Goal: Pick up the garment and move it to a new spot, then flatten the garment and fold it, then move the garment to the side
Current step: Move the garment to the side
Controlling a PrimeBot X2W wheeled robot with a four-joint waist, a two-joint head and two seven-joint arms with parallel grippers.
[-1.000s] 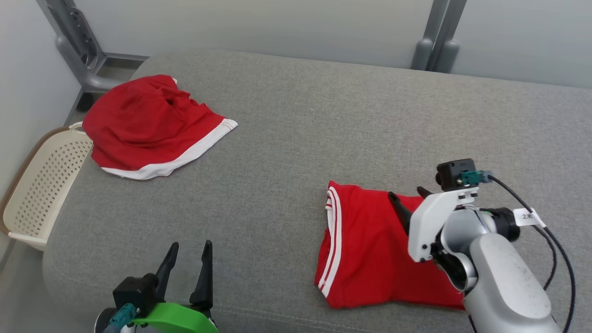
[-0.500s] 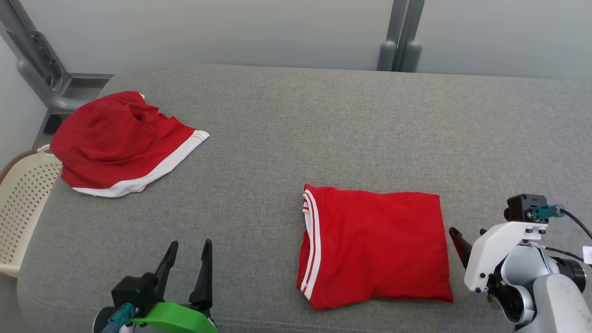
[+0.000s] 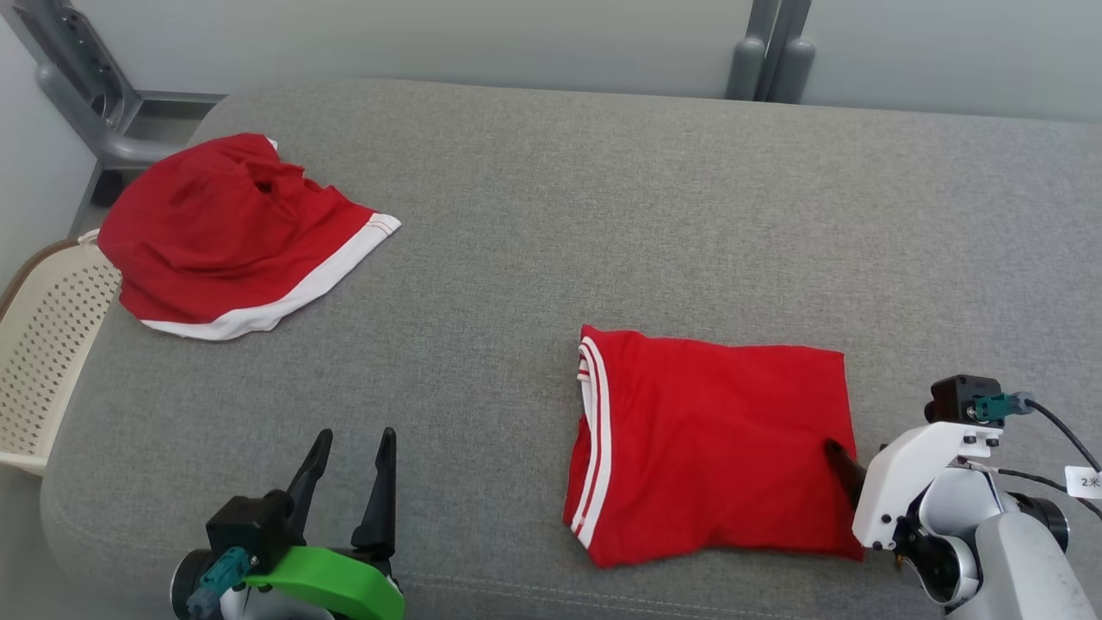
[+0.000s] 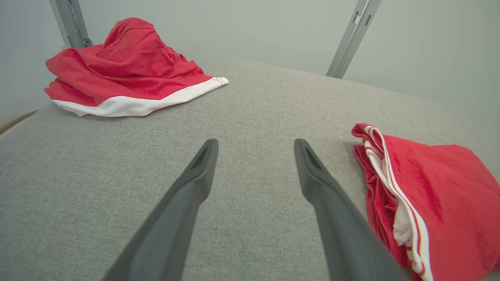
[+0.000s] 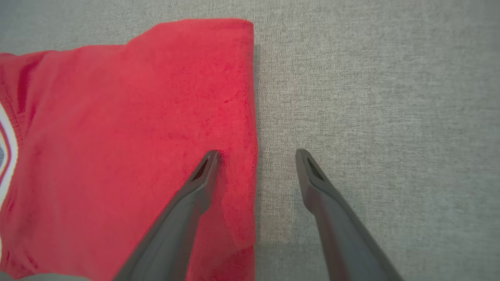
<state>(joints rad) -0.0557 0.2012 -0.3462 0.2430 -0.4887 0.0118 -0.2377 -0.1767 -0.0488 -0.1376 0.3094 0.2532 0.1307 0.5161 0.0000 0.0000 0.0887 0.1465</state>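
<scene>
The garment (image 3: 715,448) is red with white stripes and lies folded into a rectangle on the grey padded surface (image 3: 603,215). It also appears in the left wrist view as the garment (image 4: 437,195) at the right. My right gripper (image 5: 256,153) is open and straddles the right edge of the garment (image 5: 129,136), with its left finger over the cloth and its right finger over bare grey fabric. In the head view one dark finger (image 3: 839,461) rests at that edge. My left gripper (image 3: 355,435) stands open and empty at the lower left, its fingertips (image 4: 211,148) apart over the grey surface.
A second red garment with a white hem (image 3: 232,232) lies crumpled at the far left, also visible as a heap (image 4: 129,74) in the left wrist view. A cream perforated basket (image 3: 43,344) sits beside the surface's left edge. Grey metal posts (image 3: 766,52) stand behind.
The head camera has shifted. My right gripper drew back from above the folded garment to its right side, then came in to straddle its right edge. The left gripper has held still.
</scene>
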